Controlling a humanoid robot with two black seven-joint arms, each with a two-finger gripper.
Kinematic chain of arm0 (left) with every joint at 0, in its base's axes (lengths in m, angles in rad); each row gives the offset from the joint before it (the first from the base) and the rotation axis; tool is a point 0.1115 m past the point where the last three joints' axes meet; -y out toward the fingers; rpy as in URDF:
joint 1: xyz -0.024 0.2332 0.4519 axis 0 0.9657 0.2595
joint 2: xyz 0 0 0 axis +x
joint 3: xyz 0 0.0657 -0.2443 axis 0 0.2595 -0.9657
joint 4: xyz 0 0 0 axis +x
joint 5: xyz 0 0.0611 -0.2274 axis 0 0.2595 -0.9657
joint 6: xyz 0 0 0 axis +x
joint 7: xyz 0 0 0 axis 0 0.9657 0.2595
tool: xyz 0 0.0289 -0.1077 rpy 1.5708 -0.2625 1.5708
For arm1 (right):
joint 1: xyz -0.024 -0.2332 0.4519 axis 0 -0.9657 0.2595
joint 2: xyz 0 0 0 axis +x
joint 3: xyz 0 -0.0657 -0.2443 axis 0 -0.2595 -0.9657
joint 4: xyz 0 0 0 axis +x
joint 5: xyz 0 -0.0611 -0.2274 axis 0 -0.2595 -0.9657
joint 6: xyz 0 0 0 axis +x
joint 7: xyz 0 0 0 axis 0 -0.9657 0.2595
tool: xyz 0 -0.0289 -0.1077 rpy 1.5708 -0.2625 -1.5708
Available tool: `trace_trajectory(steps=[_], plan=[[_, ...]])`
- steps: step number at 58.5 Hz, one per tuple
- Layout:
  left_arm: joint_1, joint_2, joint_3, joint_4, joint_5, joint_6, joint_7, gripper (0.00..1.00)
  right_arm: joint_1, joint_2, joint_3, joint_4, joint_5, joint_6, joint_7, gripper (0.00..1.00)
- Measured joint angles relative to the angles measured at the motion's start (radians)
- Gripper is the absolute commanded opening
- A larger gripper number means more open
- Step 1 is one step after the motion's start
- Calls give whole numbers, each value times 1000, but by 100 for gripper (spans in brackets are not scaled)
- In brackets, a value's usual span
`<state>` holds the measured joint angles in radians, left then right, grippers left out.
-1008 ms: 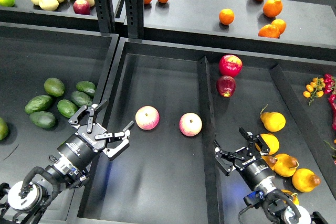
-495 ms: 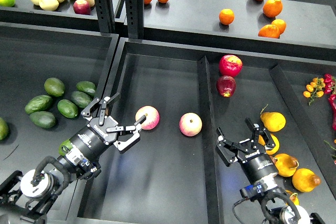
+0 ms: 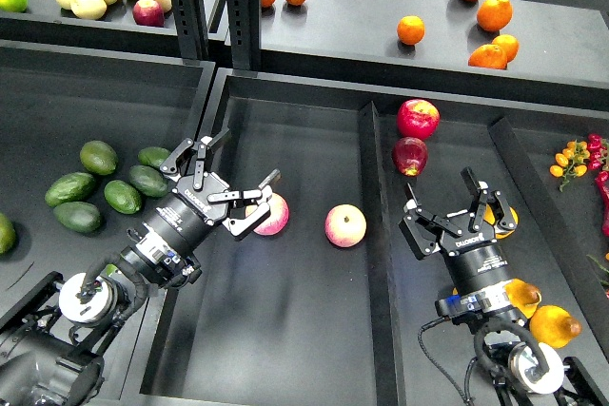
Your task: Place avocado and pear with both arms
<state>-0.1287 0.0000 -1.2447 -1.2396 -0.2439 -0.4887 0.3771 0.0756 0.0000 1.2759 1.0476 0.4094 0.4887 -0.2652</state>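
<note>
L gripper [image 3: 221, 178] spread wide; R gripper [image 3: 455, 219] prob. spread too.

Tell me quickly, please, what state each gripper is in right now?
Left gripper: open, holding nothing, above the tray beside a pink-yellow apple.
Right gripper: open, holding nothing, near the yellow pears.

One pink-yellow apple [image 3: 274, 215] is partly covered by the left gripper [image 3: 228, 173]. The yellow pears [image 3: 553, 325] are largely hidden behind the right gripper [image 3: 449, 207] and its arm. Red fruit [image 3: 599, 154] is cut off at the right edge.
</note>
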Motion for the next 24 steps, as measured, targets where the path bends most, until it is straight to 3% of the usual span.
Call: trace_trajectory(steps=[24], plan=[[85,0,29,-10,0,0,-3,99,-106,0,-21,41,15,0,0,99]])
